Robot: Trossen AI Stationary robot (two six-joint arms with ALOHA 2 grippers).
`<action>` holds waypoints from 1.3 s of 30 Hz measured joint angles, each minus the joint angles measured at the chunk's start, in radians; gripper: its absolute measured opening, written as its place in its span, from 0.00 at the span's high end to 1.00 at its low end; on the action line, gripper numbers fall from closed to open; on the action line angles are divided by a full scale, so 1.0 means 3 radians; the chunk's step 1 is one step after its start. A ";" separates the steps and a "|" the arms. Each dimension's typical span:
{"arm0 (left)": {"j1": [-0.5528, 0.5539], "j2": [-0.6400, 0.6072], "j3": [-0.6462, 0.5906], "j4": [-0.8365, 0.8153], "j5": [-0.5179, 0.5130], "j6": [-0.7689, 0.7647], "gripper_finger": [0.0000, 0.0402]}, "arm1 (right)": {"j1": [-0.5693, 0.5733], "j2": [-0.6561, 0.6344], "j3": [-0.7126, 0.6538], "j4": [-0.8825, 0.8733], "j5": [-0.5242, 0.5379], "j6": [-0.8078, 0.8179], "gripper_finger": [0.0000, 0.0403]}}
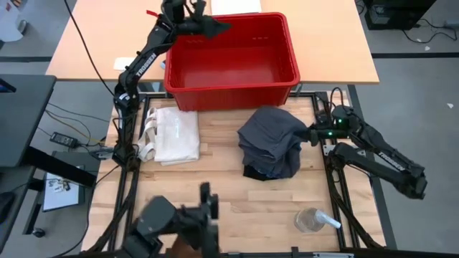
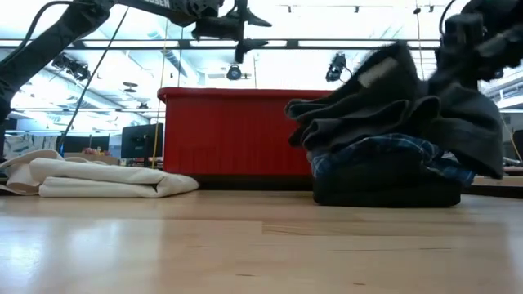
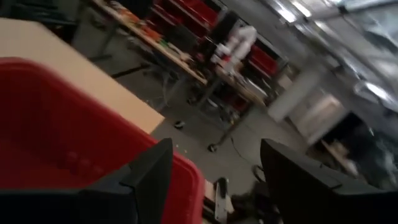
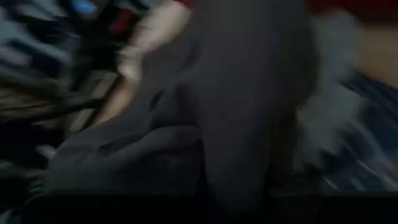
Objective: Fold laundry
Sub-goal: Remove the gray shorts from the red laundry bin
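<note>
A pile of laundry lies mid-table. A plain grey garment (image 1: 271, 140) is draped on top, over a blue-and-white plaid one (image 2: 384, 151) and a black one (image 2: 384, 186) at the bottom. My right gripper (image 1: 310, 135) is at the pile's right side, shut on the grey garment, which fills the right wrist view (image 4: 205, 124). My left gripper (image 1: 208, 25) is open and empty, held high over the far left corner of the red bin (image 1: 229, 54). In the left wrist view (image 3: 211, 180) the gap between its fingers is bare. My right gripper holds the grey garment at its right-hand edge (image 1: 303, 133), coming roughly level from the table's right side. The cloth hides the fingers, so the kind of hold cannot be told. The held part is raised (image 2: 396, 65), and the rest drapes over the pile.
A folded white cloth (image 1: 172, 135) lies at the table's left. A clear plastic cup (image 1: 312, 218) lies near the front right. A dark device (image 1: 179, 222) stands at the front edge. A light wooden table (image 1: 337, 43) stands behind the bin.
</note>
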 joint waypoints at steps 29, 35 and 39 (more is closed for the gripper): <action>-0.2119 0.0641 -0.0001 -0.1087 -0.0907 0.1845 0.39 | -0.0062 0.0530 0.1575 -0.2013 0.1264 -0.0241 0.23; -0.2380 0.0925 -0.0001 -0.0817 -0.1156 0.2034 0.39 | -0.0062 0.0570 0.1904 -0.1760 0.1554 -0.0225 0.26; -0.2459 0.1044 -0.0001 -0.0348 -0.1161 0.2049 0.39 | -0.0062 0.0568 0.2151 -0.1590 0.1686 -0.0235 0.28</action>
